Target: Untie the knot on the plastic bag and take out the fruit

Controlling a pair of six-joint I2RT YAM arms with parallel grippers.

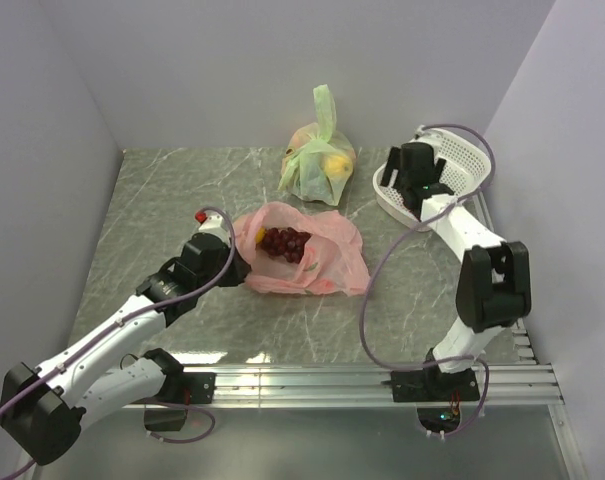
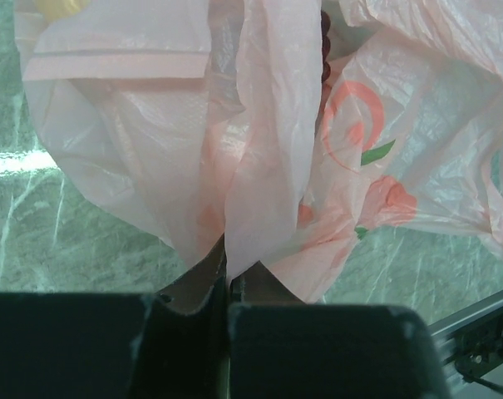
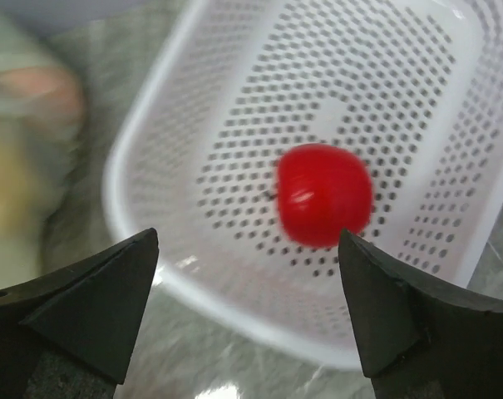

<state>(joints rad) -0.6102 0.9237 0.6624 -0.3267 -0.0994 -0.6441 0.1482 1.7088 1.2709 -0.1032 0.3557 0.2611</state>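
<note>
1. Nearest the arm bases, the left gripper is pinched tight on a fold of the pink plastic bag, with only thin film between its closed jaws. In the top view it has the bag by its left edge.
2. The bag lies crumpled on the grey table, roughly mid-field, with its mouth spread wide. No twisted, tied neck shows in any view, so I judge the knot undone and that first step finished.
3. Inside the open mouth sit the dark red grapes, with the small orange-yellow fruit just beside them on the left. Both are in the bag and have yet to come out.
4. Farther back on the right, the right gripper hangs over the white basket, its jaws wide apart and holding nothing. The red fruit lies on the basket's perforated floor below the fingers, a little blurred.
5. Farthest back, the green bag stands tied, near the basket's left side, and is no part of this job.
6. By my reckoning, one fruit of three is out and two are left.
</note>
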